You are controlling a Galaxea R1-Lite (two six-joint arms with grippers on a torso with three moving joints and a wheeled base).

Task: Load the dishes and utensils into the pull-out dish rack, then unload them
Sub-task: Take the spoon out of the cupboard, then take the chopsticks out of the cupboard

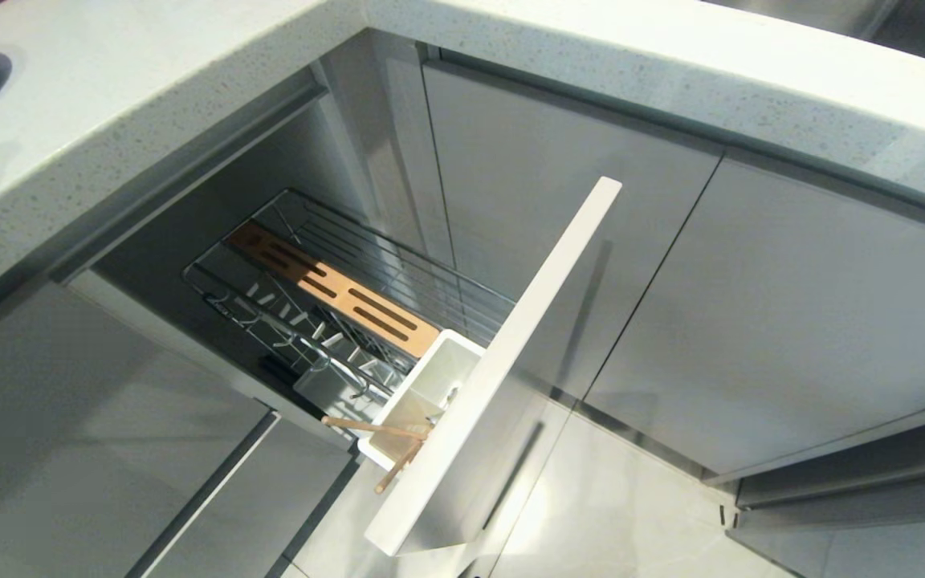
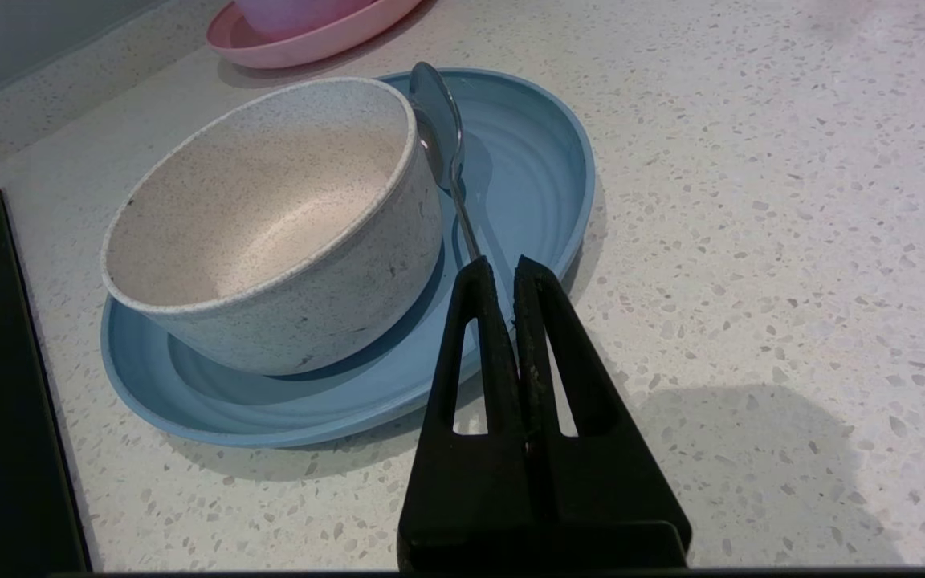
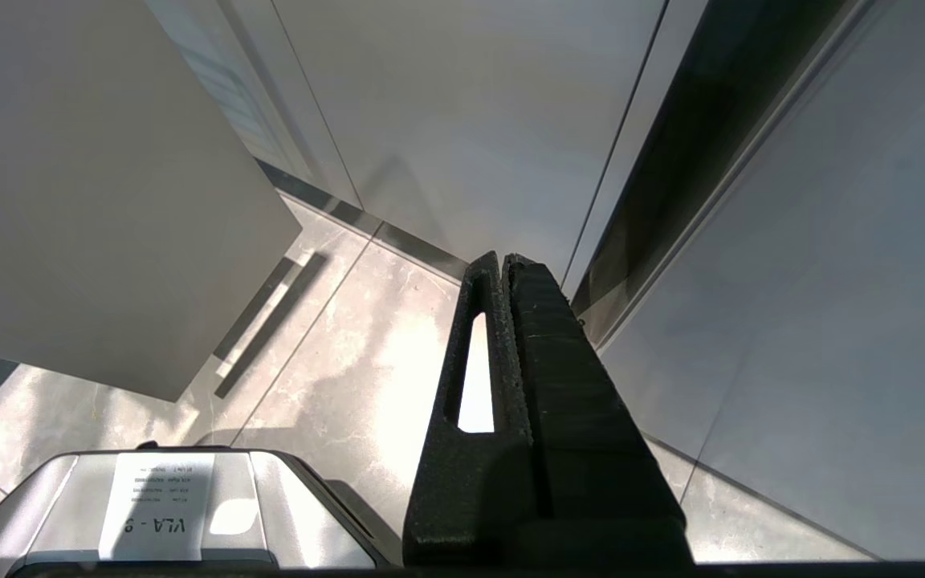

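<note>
Gripping the spoon (image 2: 445, 136) by its handle, the left end effector (image 2: 503, 277) points its bowl away, across the blue plate (image 2: 527, 160).

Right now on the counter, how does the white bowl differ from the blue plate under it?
The white bowl is deep with tall walls; the blue plate is flat and shallow. The bowl is speckled off-white, the plate plain light blue. The bowl is narrower and stands on the plate, which rests on the counter. Both are round and upright.

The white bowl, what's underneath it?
The white bowl sits on a light-blue plate. A silver spoon rests on that plate beside it, its handle pinched in the left hand. The plate's middle is covered.
</note>
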